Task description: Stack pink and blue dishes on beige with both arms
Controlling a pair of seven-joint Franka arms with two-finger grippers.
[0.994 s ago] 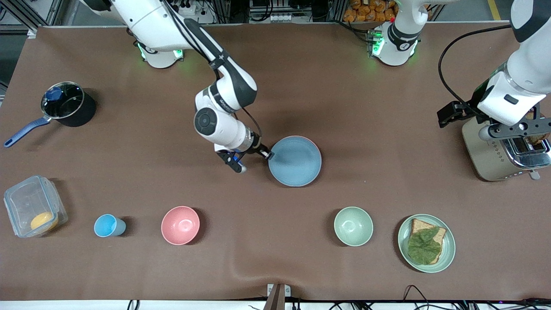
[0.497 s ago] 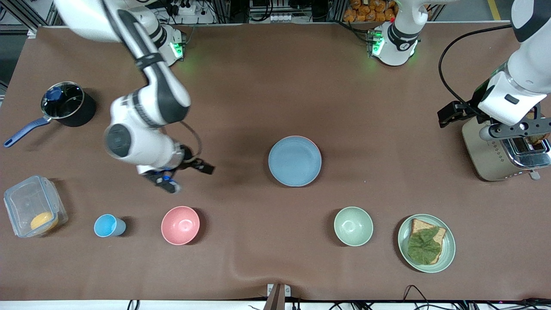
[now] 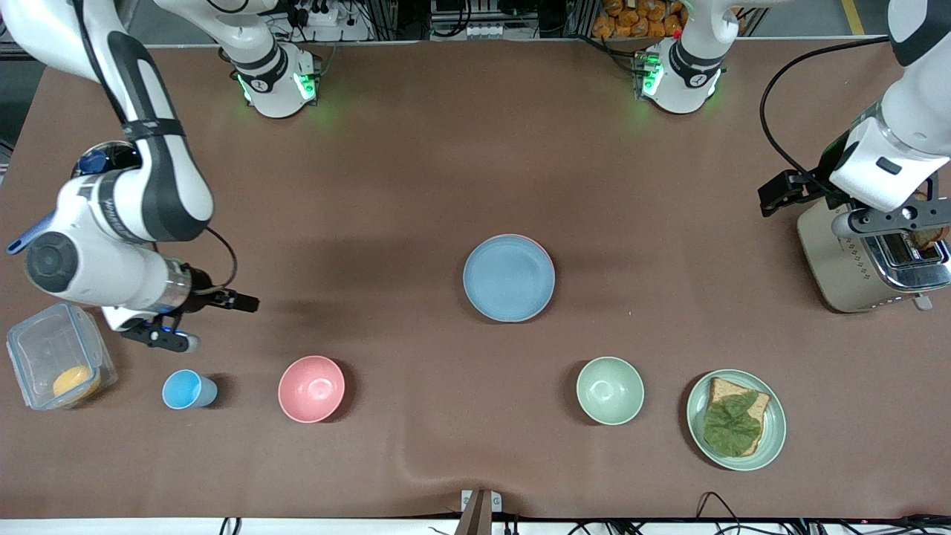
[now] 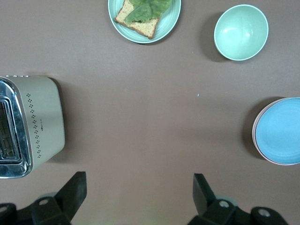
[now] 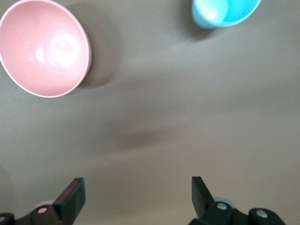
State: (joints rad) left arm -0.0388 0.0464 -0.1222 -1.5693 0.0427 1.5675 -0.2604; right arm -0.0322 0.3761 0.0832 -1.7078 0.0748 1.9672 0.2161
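Blue on top, the blue plate point(image 3: 509, 278) lies flat at the middle of the brown table point(image 3: 416, 171), and a thin rim of the pink plate point(image 3: 536, 242) shows just under its edge; in the left wrist view a pale edge peeks out beneath the two, though whether that is the beige plate cannot be told. This stack serves as the landmark for everything else. Toward the right arm's end of the table from it, and nearer the front camera, sit the pink bowl point(image 3: 311, 388) and the small blue cup point(image 3: 189, 389), with a clear lidded box point(image 3: 58, 364) holding something yellow farther along. The right gripper point(image 3: 204, 321) hangs in the air well away from the stack, over bare table between the box, the cup and the bowl; its fingers point(image 5: 70, 199) stand wide apart with nothing between them. A dark saucepan point(image 3: 111, 160) with a blue handle is partly hidden by that arm. Nearer the camera than the stack, toward the left arm's end, stand the green bowl point(image 3: 610, 390) and the green plate point(image 3: 773, 438) carrying toast and a leaf. The left gripper point(image 4: 138, 197) waits up by the toaster point(image 3: 854, 267) at that end, fingers spread wide and empty
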